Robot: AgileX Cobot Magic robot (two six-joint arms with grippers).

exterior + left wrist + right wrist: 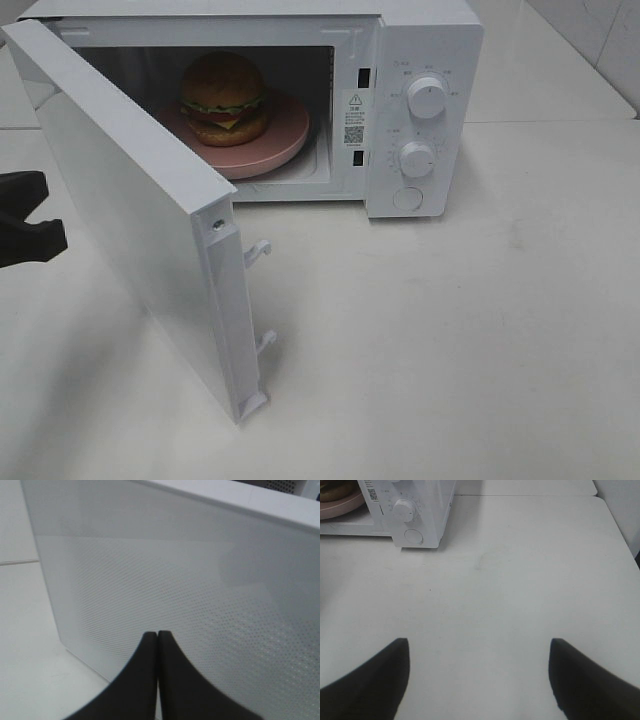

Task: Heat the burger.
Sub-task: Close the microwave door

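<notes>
A plain white surface (470,360) spreads across the whole scene, matte and lightly scuffed, with a thin seam crossing it at the far left. One thing stands directly on it: a white microwave (425,60), at the far side and toward the left, its door (140,210) swung open toward the near left.

The microwave (425,40) has a smooth white casing with a faint gloss, painted metal or plastic, I cannot tell which. Its door (175,580) is a satin white panel covered in a fine dotted mesh. The knobs (427,97) look like white plastic. The burger (223,95) has a smooth, slightly shiny bun. The plate (285,135) is matt pink. The table (450,350) is smooth and off-white with a soft sheen. The left tool (158,636) and right tool (479,642) are matt black.
</notes>
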